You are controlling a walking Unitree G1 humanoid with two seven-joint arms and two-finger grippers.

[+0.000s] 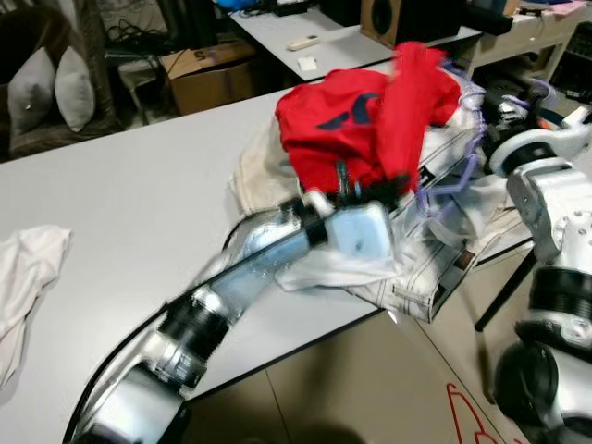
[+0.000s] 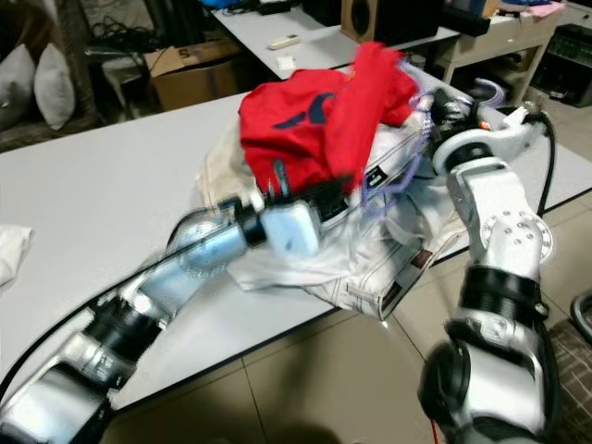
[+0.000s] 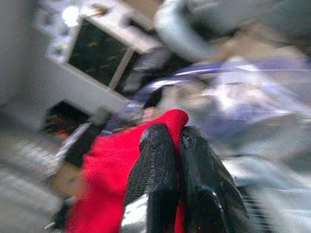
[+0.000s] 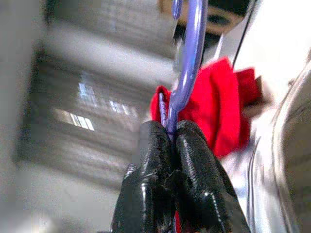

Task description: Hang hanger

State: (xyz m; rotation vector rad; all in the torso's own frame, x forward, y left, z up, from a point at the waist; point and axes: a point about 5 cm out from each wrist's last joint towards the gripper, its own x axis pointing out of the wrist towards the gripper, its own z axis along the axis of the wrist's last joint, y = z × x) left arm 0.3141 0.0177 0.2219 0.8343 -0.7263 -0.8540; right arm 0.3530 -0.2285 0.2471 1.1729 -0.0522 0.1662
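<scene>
A red garment (image 1: 365,116) lies bunched on a pile of white clothes (image 1: 435,264) at the right end of the grey table (image 1: 139,203). A translucent purple hanger (image 1: 455,183) is threaded into the red garment, and its hook (image 1: 539,92) points to the far right. My left gripper (image 1: 356,191) reaches in from the near side and is shut on the lower edge of the red garment (image 3: 112,174). My right gripper (image 4: 172,128) is shut on the purple hanger (image 4: 189,58) near its neck, at the far right of the pile (image 2: 446,106).
A loose white cloth (image 1: 28,268) lies at the table's left edge. Behind the table stand a cardboard box (image 1: 208,74), grey cushions (image 1: 51,83) and a second table (image 1: 314,32) with small items. The table's front edge drops to tiled floor (image 1: 370,388).
</scene>
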